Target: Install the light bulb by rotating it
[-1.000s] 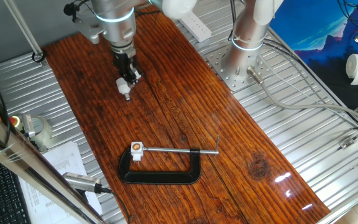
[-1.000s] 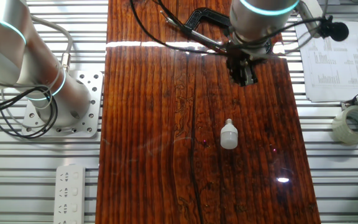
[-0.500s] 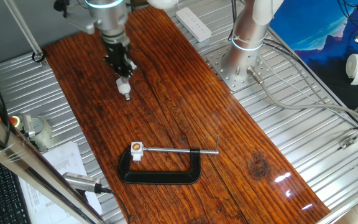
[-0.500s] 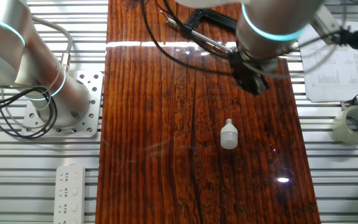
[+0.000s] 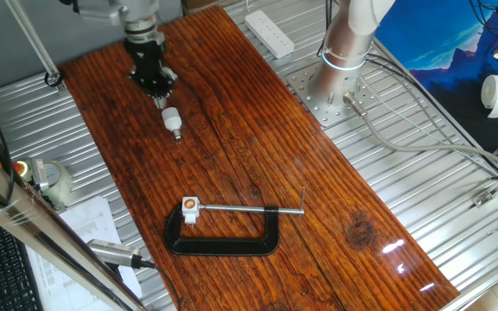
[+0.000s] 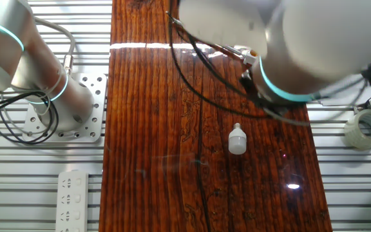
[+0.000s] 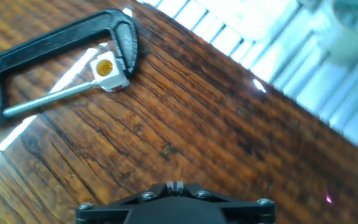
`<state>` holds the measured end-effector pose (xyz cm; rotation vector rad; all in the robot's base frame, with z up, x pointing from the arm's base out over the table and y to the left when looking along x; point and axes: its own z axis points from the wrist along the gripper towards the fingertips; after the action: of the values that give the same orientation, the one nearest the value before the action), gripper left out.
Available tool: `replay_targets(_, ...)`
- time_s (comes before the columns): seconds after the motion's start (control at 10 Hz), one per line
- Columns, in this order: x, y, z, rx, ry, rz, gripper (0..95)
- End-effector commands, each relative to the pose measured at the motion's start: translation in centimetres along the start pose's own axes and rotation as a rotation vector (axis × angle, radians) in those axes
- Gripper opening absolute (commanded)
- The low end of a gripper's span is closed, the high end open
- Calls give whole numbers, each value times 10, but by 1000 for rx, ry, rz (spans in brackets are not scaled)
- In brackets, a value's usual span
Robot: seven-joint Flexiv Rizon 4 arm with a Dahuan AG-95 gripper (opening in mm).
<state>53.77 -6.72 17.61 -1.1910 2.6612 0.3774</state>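
The light bulb (image 5: 173, 120) is small and white and lies on its side on the wooden table, with nothing holding it; it also shows in the other fixed view (image 6: 237, 140). My gripper (image 5: 155, 84) hangs just beyond the bulb toward the table's far left, apart from it; in the hand view (image 7: 176, 185) its fingertips are together with nothing between them. The white socket block (image 5: 189, 206) with a copper hole sits in the black C-clamp (image 5: 223, 238) near the front; both show in the hand view, the block (image 7: 106, 68) and the clamp (image 7: 55, 46). The arm hides the gripper in the other fixed view.
A second arm's base (image 5: 335, 69) stands on the metal frame to the right. A white power strip (image 5: 269, 33) lies at the far edge. A tape roll (image 6: 364, 129) and papers (image 5: 85, 225) sit beside the table. The table's left edge (image 5: 102, 147) is close to the bulb.
My gripper has risen and moved away from the bulb toward the far left. The arm's body now covers the clamp in the other fixed view. The bulb has not moved.
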Motion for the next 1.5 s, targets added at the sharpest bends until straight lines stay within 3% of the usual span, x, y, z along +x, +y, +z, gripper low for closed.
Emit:
replay_targets(0.1, -4, -20, 5, -4, -93, -261, 0)
replay_targets(0.3, -10, -31, 8, 1, -95, -321, 0)
replay_targets(0.5, 0, -40, 15, 7, -106, -332, 0)
replay_targets(0.6, 4, -48, 21, 2, -120, -369, 190)
replay_targets(0.8, 5, -58, 25, 2, -119, -407, 190)
replay_targets(1.1, 11, -60, 38, -20, -157, -380, 190)
replay_targets(1.2, 11, -60, 38, -20, -157, -380, 190)
replay_targets(1.3, 15, -61, 48, -40, -166, -387, 380)
replay_targets(1.5, 15, -61, 48, -55, -154, -383, 380)
